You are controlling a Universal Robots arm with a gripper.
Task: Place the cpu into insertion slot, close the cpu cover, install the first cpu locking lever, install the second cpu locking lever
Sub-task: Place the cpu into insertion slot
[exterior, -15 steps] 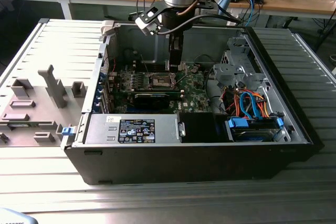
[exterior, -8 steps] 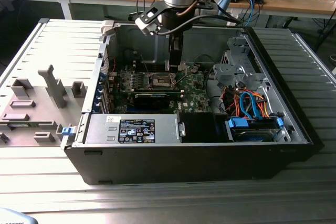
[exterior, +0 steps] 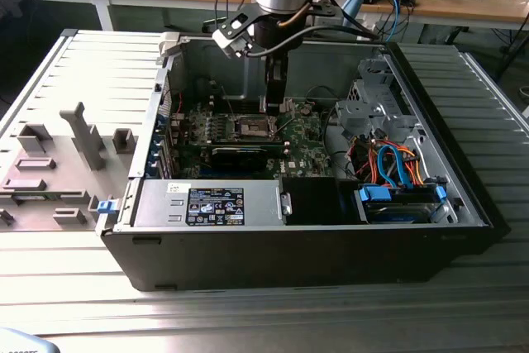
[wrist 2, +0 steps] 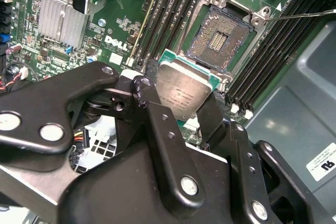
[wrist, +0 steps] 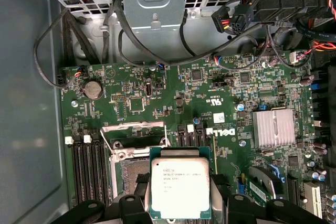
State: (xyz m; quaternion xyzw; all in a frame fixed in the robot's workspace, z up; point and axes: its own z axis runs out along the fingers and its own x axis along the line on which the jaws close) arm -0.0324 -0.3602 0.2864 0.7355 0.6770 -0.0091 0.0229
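My gripper [wrist 2: 181, 100] is shut on the cpu [wrist 2: 184, 88], a flat silver-topped chip on a green carrier edge, held by two opposite sides between black fingers [wrist 2: 144, 92]. The cpu [wrist: 180, 187] hangs level a little above the green motherboard [wrist: 157, 93], beside the insertion slot [wrist 2: 218, 38] and overlapping its near corner. The slot lies open, with dark contacts showing inside its metal rim. In the first wrist view the silver cpu cover [wrist: 134, 128] appears raised at the slot's far edge. A thin wire locking lever [wrist 2: 304, 15] sticks out, unlatched. In the exterior view the gripper [exterior: 274, 107] reaches down into the case next to the slot [exterior: 254, 127].
The motherboard lies inside an open black computer case [exterior: 297, 245] on a ribbed metal table. Black memory slots [wrist 2: 168, 19] flank the socket on both sides. A finned heatsink [wrist: 273, 128], loose cables [wrist: 131, 35] and a drive cage [exterior: 376, 105] surround the board.
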